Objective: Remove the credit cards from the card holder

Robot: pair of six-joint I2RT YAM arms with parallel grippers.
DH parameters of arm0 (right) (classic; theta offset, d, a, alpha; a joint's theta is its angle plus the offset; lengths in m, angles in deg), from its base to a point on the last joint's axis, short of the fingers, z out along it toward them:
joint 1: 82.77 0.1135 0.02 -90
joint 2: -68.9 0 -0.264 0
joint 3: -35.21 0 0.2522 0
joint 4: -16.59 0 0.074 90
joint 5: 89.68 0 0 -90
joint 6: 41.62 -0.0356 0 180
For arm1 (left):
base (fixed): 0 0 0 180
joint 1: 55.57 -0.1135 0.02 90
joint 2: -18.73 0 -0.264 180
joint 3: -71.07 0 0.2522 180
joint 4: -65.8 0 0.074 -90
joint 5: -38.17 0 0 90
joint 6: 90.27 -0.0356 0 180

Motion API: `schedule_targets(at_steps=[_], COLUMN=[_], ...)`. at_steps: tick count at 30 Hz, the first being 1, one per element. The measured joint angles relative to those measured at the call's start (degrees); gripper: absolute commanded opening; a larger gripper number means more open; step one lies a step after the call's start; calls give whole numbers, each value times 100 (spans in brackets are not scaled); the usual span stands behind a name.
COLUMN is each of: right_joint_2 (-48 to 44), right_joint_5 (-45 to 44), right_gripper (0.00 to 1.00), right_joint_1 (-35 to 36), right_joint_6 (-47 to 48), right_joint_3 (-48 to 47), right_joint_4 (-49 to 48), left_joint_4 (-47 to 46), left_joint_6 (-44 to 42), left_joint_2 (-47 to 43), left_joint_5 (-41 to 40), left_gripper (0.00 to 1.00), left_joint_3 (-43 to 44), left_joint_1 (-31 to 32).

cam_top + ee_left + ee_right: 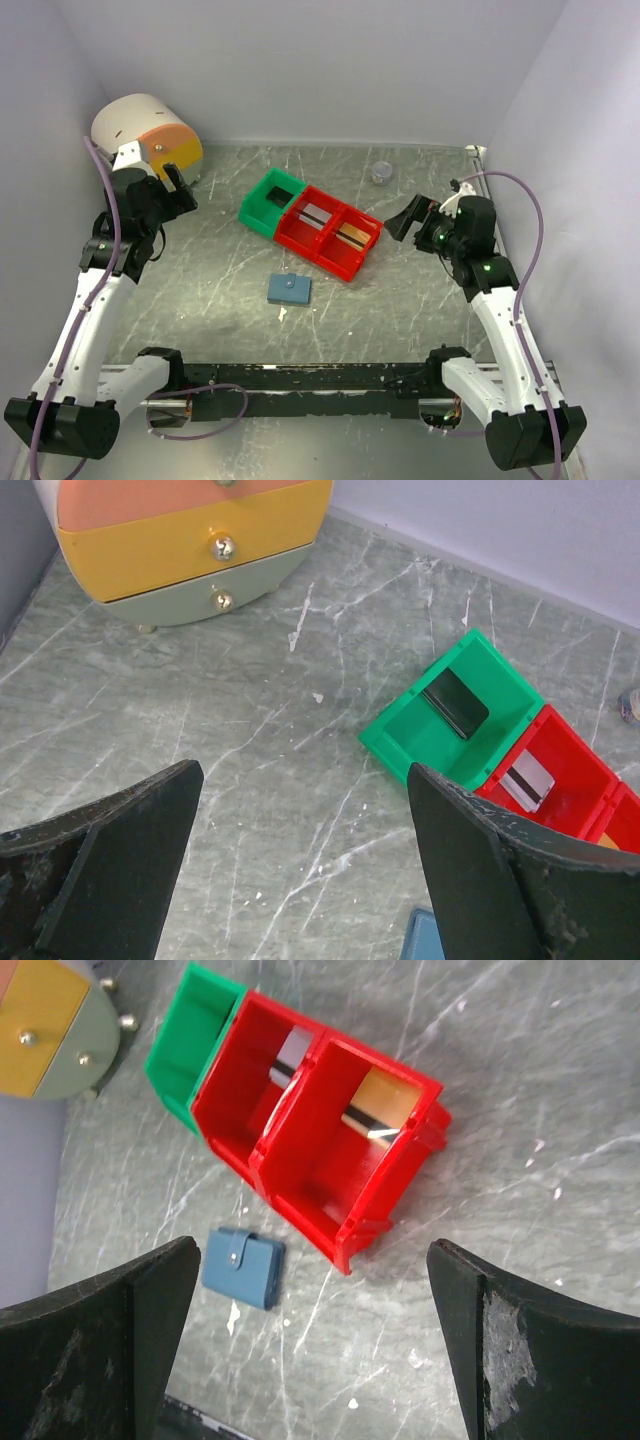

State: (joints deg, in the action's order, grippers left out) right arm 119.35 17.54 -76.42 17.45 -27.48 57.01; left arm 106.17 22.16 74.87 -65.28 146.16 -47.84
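Note:
The blue-grey card holder (289, 289) lies folded shut on the marble table, its snap tab on top (243, 1267); one corner of it shows in the left wrist view (420, 936). A dark credit card (455, 702) leans inside the green bin (262, 209). A silvery card (290, 1055) stands in the near red bin (240, 1110) and a gold-copper card (385, 1105) in the other red bin (330, 1160). My left gripper (302, 780) hangs open over bare table at the far left (180, 185). My right gripper (310, 1250) is open too, raised right of the bins (405, 218). Neither touches anything.
A small rounded drawer chest (150, 135) with orange, yellow and green drawers (190, 540) stands in the back left corner. A small round grey object (381, 172) sits near the back wall. White walls close the table on three sides.

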Motion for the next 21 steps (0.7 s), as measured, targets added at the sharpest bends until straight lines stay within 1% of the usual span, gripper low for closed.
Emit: schedule_targets(at_steps=[4, 7, 9, 11, 13, 15, 17, 19, 21], right_joint_2=[138, 140, 101, 50, 76, 195, 487, 857, 1187], right_joint_5=[-326, -101, 326, 885, 1526, 2048, 2221, 2000, 1639], right_gripper=[100, 100, 100, 96, 92, 92, 92, 92, 89], right_joint_1=[0, -2, -2, -2, 4, 72, 358, 879, 1333], right_joint_6=[90, 339, 450, 442, 238, -44, -162, -85, 33], right_joint_3=[-326, -297, -136, 142, 468, 782, 887, 702, 363], right_joint_4=[107, 66, -133, -444, -914, -1401, -1578, -1425, -1137], left_joint_4=[44, 68, 70, 72, 90, 129, 162, 173, 162], left_joint_6=[52, 57, 59, 59, 59, 57, 57, 74, 122], left_joint_2=[24, 33, 35, 61, 131, 238, 321, 339, 310], left_joint_5=[96, 275, 446, 627, 866, 1141, 1403, 1665, 1904], left_gripper=[96, 96, 96, 96, 96, 96, 96, 96, 96], left_joint_3=[0, -9, -44, -85, -133, -170, -234, -382, -579], left_joint_1=[0, 0, 0, 0, 0, 0, 0, 0, 0])
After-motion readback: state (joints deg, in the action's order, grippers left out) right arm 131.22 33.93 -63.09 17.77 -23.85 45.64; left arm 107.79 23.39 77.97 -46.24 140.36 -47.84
